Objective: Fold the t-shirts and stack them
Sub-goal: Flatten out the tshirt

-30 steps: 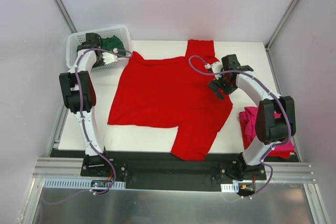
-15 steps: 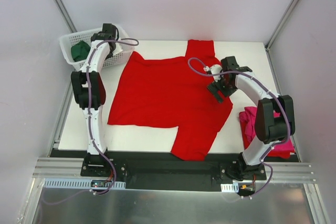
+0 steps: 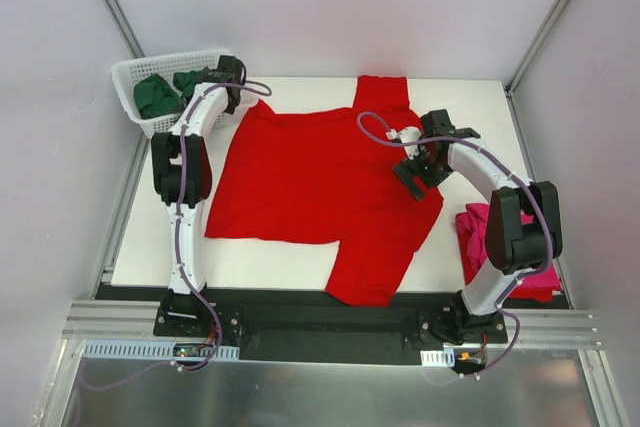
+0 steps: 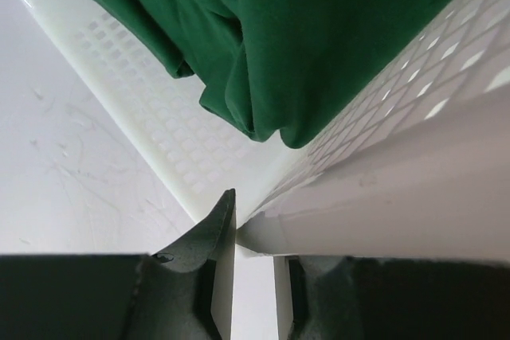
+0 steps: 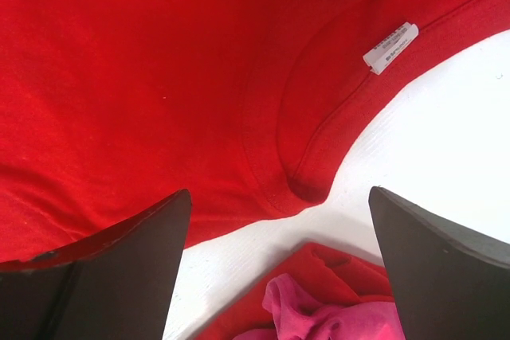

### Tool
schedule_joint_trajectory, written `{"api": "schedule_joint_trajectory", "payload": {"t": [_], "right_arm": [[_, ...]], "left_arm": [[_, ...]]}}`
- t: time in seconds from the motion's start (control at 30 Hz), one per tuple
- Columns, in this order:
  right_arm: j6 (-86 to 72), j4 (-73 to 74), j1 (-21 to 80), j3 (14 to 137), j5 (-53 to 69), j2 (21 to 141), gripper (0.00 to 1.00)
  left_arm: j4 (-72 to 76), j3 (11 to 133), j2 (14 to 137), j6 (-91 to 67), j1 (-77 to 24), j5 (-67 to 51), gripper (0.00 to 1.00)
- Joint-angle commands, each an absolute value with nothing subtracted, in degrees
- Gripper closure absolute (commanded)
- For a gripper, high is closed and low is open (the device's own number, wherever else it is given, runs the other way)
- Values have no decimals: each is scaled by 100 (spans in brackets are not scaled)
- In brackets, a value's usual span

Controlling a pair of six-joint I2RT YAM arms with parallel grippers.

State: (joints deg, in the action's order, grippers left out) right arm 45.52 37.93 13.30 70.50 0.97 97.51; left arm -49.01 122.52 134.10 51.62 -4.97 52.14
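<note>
A bright red t-shirt point(image 3: 320, 182) lies spread flat on the white table. My right gripper point(image 3: 415, 172) hovers open and empty over its collar edge. In the right wrist view my right gripper point(image 5: 279, 197) spans the collar, with the neck label point(image 5: 390, 47) beyond. A magenta-pink t-shirt point(image 3: 483, 230) lies crumpled at the table's right edge, also in the right wrist view point(image 5: 343, 320). Dark green t-shirts point(image 3: 155, 95) lie in the white lattice basket point(image 3: 130, 77). My left gripper point(image 3: 228, 72) is shut on the basket's right wall point(image 4: 382, 197), with the green cloth point(image 4: 319, 37) just above my left gripper point(image 4: 251, 232).
The basket stands at the table's back left corner, overhanging the edge. Some red cloth point(image 5: 319, 268) lies under the pink shirt. Grey walls enclose the table on three sides. The black rail with the arm bases point(image 3: 320, 322) runs along the near edge.
My left gripper has moved right to the basket's right end. The basket has turned and shifted left, so the green shirts now lie at its left. The right gripper has barely moved.
</note>
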Motion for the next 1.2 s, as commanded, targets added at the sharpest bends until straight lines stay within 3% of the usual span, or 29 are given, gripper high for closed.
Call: {"api": "schedule_joint_trajectory", "payload": {"t": [0.0,0.13,0.37,0.7,0.77,0.8,0.83,1.17], "right_arm": [[4579,4016,1380,7295,290,9703,4],[4588,4017,1380,7216,343,9650,4],[4570,4008,1380,7119,422,9624,4],[4553,3999,1389,7058,466,9650,4],[4518,4008,1397,7066,501,9694,4],[4509,4017,1415,7075,518,9694,4],[4509,4025,1424,7084,519,9694,4],[4553,4139,1459,7058,448,9615,4]], "left_arm": [[-4947,11891,13131,3312,-667,5531,100],[-7187,12682,13403,1900,-668,4063,100],[-7295,11655,12684,1512,-765,2990,100],[-7875,12163,11637,1503,-747,98,98],[-8015,12453,11672,1616,-721,-165,71],[-8016,12506,11698,1617,-695,-150,9],[-8016,12524,11733,1608,-660,-149,1],[-7832,12911,12181,1827,-132,-686,1]]}}
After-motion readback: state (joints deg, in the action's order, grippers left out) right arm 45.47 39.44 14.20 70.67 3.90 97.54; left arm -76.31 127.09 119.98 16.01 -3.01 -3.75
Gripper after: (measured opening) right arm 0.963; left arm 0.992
